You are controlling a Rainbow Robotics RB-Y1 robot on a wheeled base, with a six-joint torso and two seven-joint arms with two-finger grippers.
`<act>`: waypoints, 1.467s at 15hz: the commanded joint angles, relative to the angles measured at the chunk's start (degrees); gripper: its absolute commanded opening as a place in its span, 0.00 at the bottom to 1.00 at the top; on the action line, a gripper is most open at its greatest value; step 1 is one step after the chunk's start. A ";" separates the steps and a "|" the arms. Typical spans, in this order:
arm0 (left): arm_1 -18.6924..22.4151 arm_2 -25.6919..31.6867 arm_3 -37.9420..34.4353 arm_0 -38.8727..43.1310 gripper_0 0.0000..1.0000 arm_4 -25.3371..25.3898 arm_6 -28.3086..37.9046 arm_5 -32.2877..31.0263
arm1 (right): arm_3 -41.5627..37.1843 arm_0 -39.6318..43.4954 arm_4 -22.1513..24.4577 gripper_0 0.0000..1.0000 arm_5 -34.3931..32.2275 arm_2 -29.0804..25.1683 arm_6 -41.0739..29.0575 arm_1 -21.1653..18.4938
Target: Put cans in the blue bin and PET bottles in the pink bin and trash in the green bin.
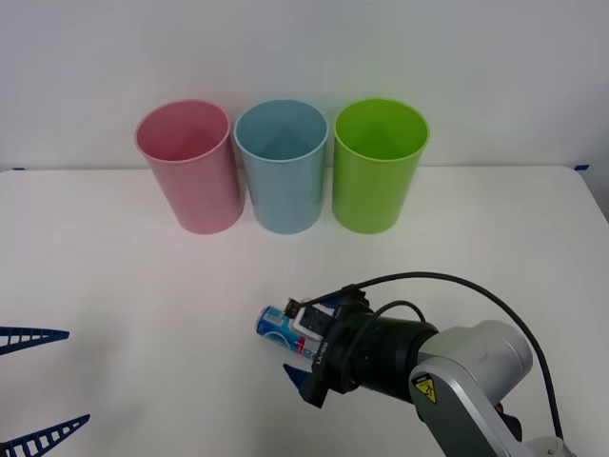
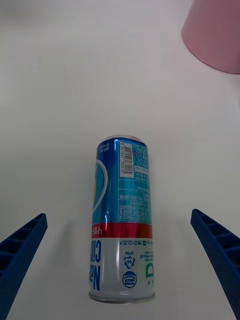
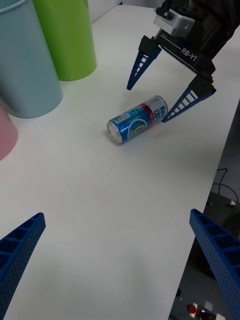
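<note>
A small blue and white can [image 1: 278, 327] lies on its side on the white table, in front of the bins. My right gripper [image 1: 309, 343] is open and low, with one finger on each side of the can [image 2: 121, 220]; in the left wrist view its fingers [image 3: 147, 104] straddle the can's white end [image 3: 137, 119]. At the back stand the pink bin [image 1: 188, 167], the blue bin [image 1: 282, 167] and the green bin [image 1: 379, 167] in a row. My left gripper [image 1: 76, 376] hangs open at the near left, holding nothing. PET bottles and trash are out of view.
The bins stand close together against the white wall. The table's edge [image 3: 220, 150] runs behind the bins. A black cable [image 1: 457, 281] arches over the right wrist. Bare tabletop [image 1: 143, 314] lies between the can and the left gripper.
</note>
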 commanded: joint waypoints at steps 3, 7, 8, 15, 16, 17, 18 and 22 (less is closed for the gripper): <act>0.00 0.00 0.00 0.00 1.00 0.00 0.00 0.00 | 4.90 -2.40 0.18 1.00 0.26 -0.27 -0.10 2.89; 0.00 0.00 0.00 0.00 1.00 0.00 0.00 0.00 | 8.94 -3.72 0.97 1.00 3.33 0.35 -0.19 3.69; 0.00 0.00 0.00 0.00 1.00 0.00 0.00 0.00 | 9.99 -4.16 1.06 1.00 3.86 0.52 -0.28 3.77; 0.00 0.00 0.00 0.00 1.00 0.00 0.00 0.00 | 14.39 -6.35 1.50 1.00 4.21 0.61 -1.34 4.65; 0.00 0.00 0.00 0.00 1.00 0.00 0.00 0.00 | 15.27 -6.70 1.59 1.00 4.21 0.52 -1.42 5.18; 0.00 0.00 0.00 0.00 1.00 0.00 0.00 0.00 | 15.80 -7.14 1.59 1.00 4.21 0.52 -1.51 5.27; 0.00 0.00 0.00 0.00 1.00 0.00 0.00 0.00 | 15.97 -7.32 1.59 1.00 4.21 0.52 -1.69 5.44; 0.00 0.00 0.00 0.00 1.00 0.00 0.00 0.00 | 16.94 -7.93 2.38 1.00 4.30 0.52 -2.21 6.06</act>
